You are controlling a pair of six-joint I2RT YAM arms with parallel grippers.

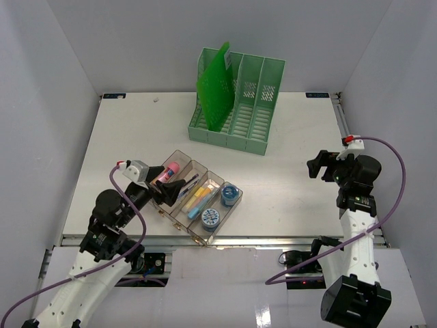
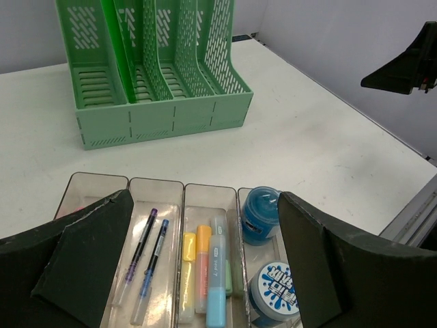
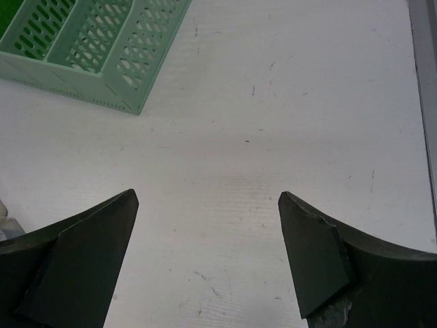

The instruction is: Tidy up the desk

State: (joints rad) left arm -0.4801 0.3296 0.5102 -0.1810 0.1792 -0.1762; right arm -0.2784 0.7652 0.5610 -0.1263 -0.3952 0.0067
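Observation:
The white desk (image 1: 293,137) holds a green slotted file rack (image 1: 239,102) at the back, with a green mesh folder (image 1: 215,82) standing in its left slot. A clear compartmented tray (image 1: 220,217) lies near the front. My left gripper (image 1: 171,186) is open and empty, hovering over the tray's left end; in the left wrist view (image 2: 205,198) its fingers straddle two pens (image 2: 143,263) and highlighters (image 2: 205,266). My right gripper (image 1: 321,165) is open and empty above bare desk (image 3: 273,102) at the right.
The tray also holds a pink item (image 1: 167,174), a blue jar (image 2: 263,212) and a round blue-and-white tin (image 2: 276,290). Grey-white walls enclose the desk. A metal rail (image 1: 259,239) runs along the front edge. The rack's corner shows in the right wrist view (image 3: 102,48).

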